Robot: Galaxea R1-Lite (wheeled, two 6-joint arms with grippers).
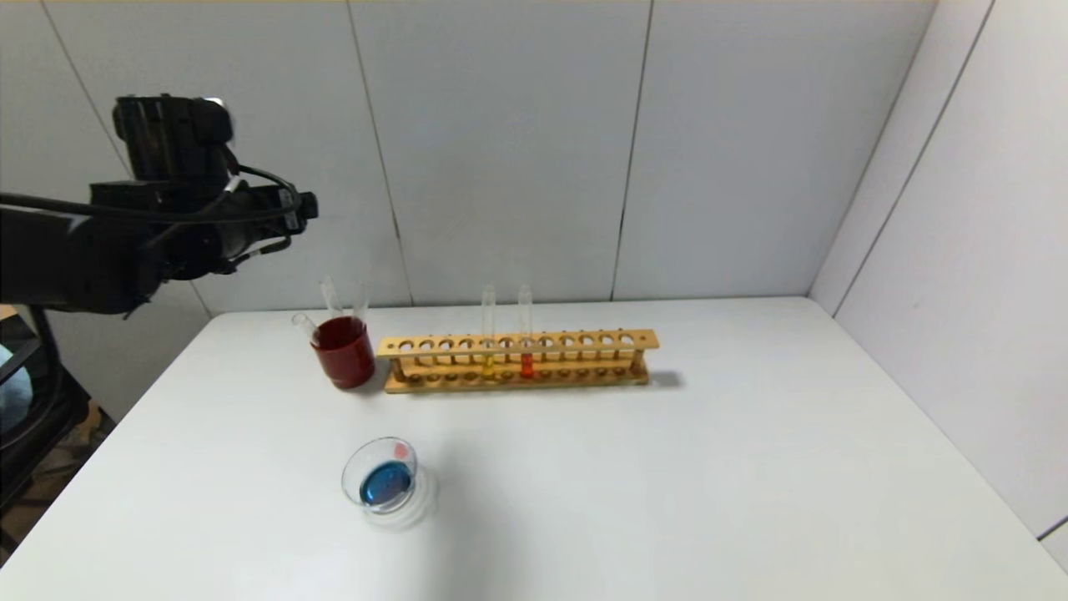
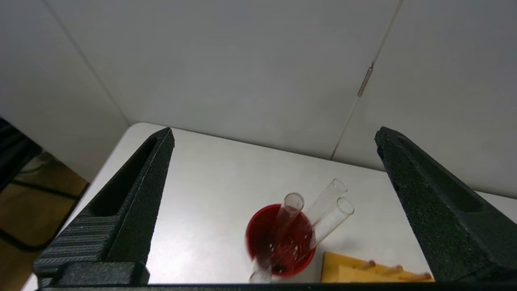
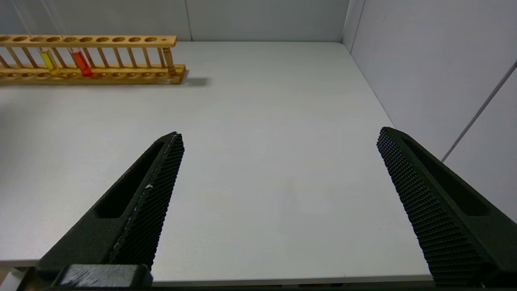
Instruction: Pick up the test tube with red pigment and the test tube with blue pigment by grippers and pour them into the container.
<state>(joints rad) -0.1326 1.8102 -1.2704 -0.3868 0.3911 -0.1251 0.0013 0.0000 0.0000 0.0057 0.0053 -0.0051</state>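
The test tube with red pigment (image 1: 526, 361) (image 3: 80, 62) stands upright in the wooden rack (image 1: 517, 344). The container (image 1: 349, 472), a clear glass dish, sits at the front left of the table and holds blue liquid with a small red spot. The test tube with blue pigment is out of view; the only tubes outside the rack are four clear tubes (image 1: 331, 296) (image 2: 329, 210) leaning in a dark red cup (image 1: 344, 355) (image 2: 258, 242). My left gripper (image 1: 292, 213) (image 2: 274, 133) hangs open, high above that cup, holding nothing. My right gripper (image 3: 279, 133) is open over bare table at the right.
A tube of yellow liquid (image 1: 488, 355) (image 3: 49, 61) stands in the rack beside the red one. The cup stands just left of the rack's left end. White walls close off the back and right of the table (image 1: 751, 467). A dark stand sits off the table's left edge.
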